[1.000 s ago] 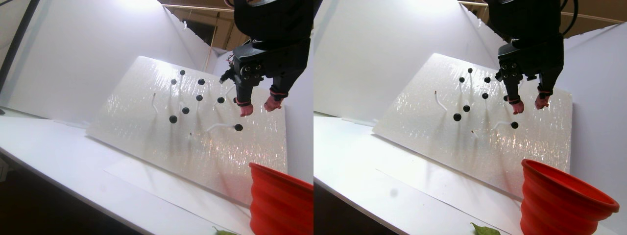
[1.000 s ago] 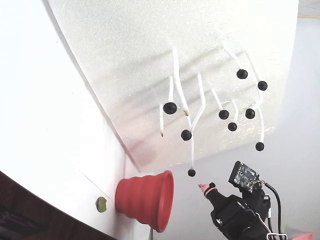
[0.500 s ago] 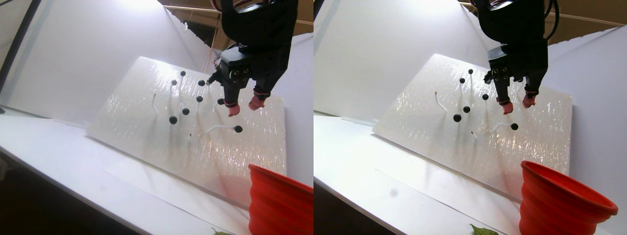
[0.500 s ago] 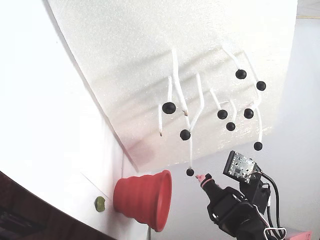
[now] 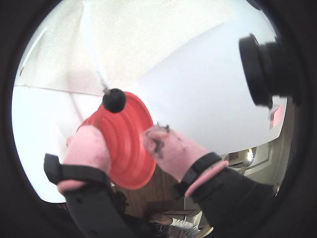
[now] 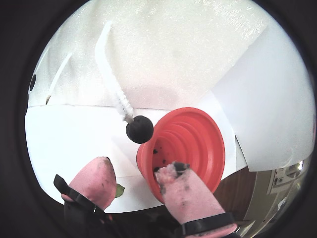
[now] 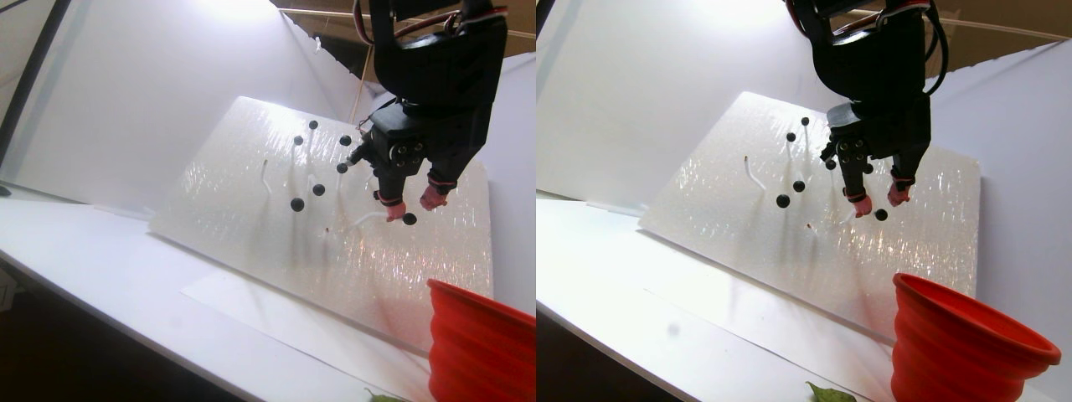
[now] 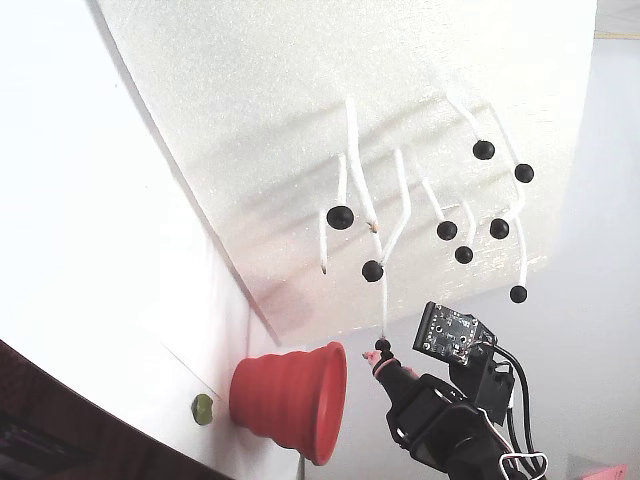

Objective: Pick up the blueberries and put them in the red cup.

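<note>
Claw: the gripper (image 6: 133,186) stood open, its two pink-tipped fingers (image 5: 86,148) apart and holding nothing, in both wrist views.
Target berry: one blueberry (image 6: 139,129) hung at the tip of a white stem (image 6: 111,74), just ahead of the gap between the fingers and not yet between them. In the stereo pair view it was the lowest berry (image 7: 409,219), just beside the fingertips.
Other berries: the remaining blueberries (image 8: 484,150) sat on their stems higher up the white foam board (image 8: 250,110).
Cup: the red cup (image 7: 963,352) stood on the white table (image 7: 126,251) below the board, well apart from the claw; its mouth showed behind the berry in a wrist view (image 5: 124,144).
Risk, stem: the thin stem looked springy, so a finger brushing it would likely flick the berry aside before the close.
Risk, grip: the berry looked glossy and tiny, so an off-centre pinch would likely squirt it out.
Risk, drop: a berry lost there would probably roll down the tilted board, missing the cup.
</note>
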### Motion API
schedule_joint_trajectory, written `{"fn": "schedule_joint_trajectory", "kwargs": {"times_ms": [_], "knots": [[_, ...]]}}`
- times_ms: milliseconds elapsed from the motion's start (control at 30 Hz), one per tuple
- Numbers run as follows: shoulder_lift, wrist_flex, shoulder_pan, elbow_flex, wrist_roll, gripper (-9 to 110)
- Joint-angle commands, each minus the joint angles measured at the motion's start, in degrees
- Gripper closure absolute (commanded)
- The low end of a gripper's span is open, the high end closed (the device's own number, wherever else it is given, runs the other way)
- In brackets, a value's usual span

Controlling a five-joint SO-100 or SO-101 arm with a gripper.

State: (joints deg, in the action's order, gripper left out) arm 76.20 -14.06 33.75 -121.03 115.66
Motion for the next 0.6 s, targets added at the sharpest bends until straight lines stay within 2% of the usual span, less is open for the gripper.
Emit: {"fn": "schedule_joint_trajectory", "kwargs": {"times_ms": [0, 567], "knots": [[0.44, -2.11, 0.09, 5.98, 0.18, 84], [-2.72, -2.99, 0.26, 9.58, 2.11, 84]]}}
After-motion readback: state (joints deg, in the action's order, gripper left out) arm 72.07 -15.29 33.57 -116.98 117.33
